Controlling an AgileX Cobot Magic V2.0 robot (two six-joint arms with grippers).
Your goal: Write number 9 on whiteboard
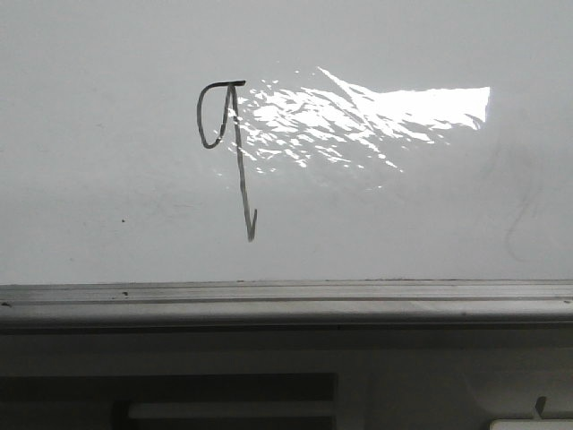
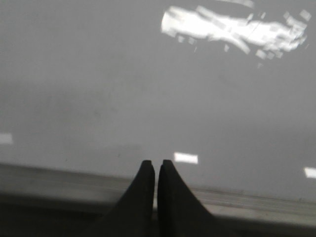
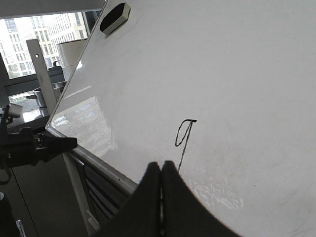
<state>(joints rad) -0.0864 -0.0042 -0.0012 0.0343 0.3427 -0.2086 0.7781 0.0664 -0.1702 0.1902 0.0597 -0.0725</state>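
Your right gripper [image 3: 161, 170] and left gripper [image 2: 156, 168], seemingly empty, sit pinched closed below the number 9 [image 1: 226, 148] on the whiteboard [image 1: 107, 161].

Office, whiteboard [image 3: 222, 74], city buildings [image 3: 44, 27] outside window

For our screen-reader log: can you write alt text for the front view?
A thin dark hand-drawn number 9 stands on a glossy whiteboard, its flat-topped loop beside a bright glare patch. A grey metal ledge runs along the board's lower edge; no gripper appears.
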